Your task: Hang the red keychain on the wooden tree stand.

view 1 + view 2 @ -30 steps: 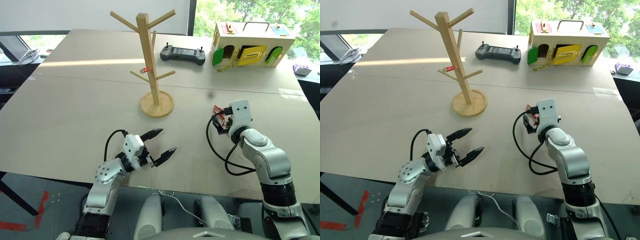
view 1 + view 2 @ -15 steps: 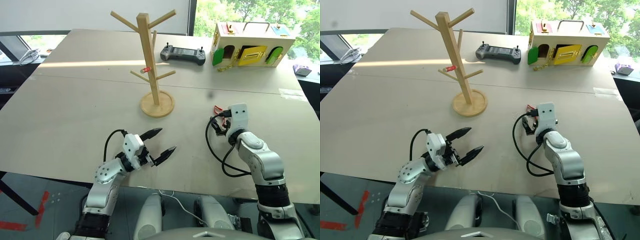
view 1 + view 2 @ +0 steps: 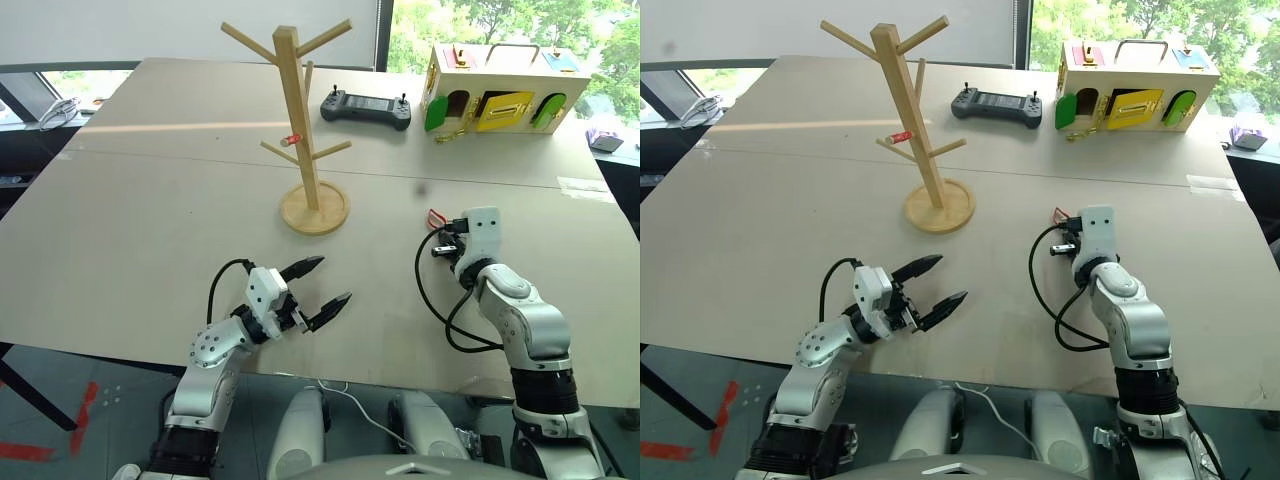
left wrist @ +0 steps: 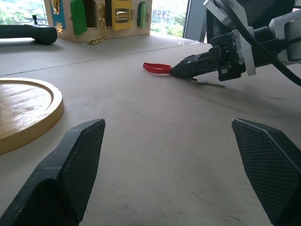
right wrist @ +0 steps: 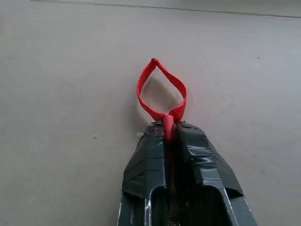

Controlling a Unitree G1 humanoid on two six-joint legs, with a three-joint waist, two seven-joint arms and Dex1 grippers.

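The red keychain (image 5: 162, 89) lies on the table to the right of the wooden tree stand (image 3: 300, 120). My right gripper (image 5: 169, 129) is shut on the strap's base, and the red loop (image 3: 436, 215) sticks out flat ahead of the fingertips. In the left wrist view a small silver key (image 4: 207, 84) shows on the table under the right gripper (image 4: 176, 71). Near the table's front edge my left gripper (image 3: 335, 279) stands open, its fingers (image 4: 70, 169) wide apart with nothing between them. The stand's round base (image 4: 28, 108) is well left of the keychain.
A black controller (image 3: 365, 107) and a wooden box with coloured doors (image 3: 500, 90) sit at the back of the table. A tiny red-and-silver stub (image 3: 291, 139) rests on a low peg of the stand. Bare tabletop lies between the keychain and the stand.
My right gripper has gone from open to shut on the keychain's strap, staying at the same spot. The left arm has not moved.
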